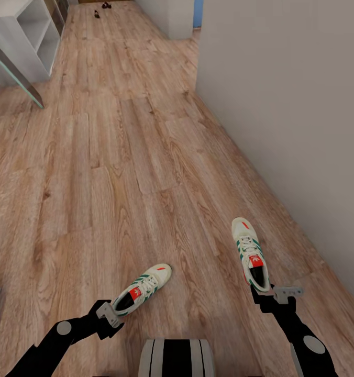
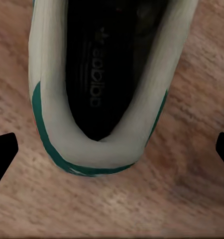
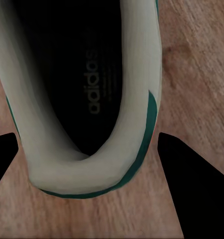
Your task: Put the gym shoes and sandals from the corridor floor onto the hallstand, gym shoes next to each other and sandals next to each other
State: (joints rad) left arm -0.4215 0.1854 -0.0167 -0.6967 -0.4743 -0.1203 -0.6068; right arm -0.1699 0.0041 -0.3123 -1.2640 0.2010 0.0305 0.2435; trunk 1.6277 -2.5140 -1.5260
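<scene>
the left gym shoe is lying on the corridor floor (image 1: 119, 173) and the right one is held, both looking light with soft collars and stiffer heels, so the wide-open left gripper (image 1: 110, 314) is lining up on its shoe's heel and the right gripper is gripping the other.

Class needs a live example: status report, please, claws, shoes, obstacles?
Left claw open, right claw closed, each straddling a gym shoe heel. Left shoe on corridor floor, right shoe held in right claw. Nothing blocking.

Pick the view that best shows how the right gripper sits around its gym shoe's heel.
Right wrist view: the right gripper has a finger on each side of the gym shoe heel. Head view shows the right gripper at that shoe's heel, contact unclear.
</scene>
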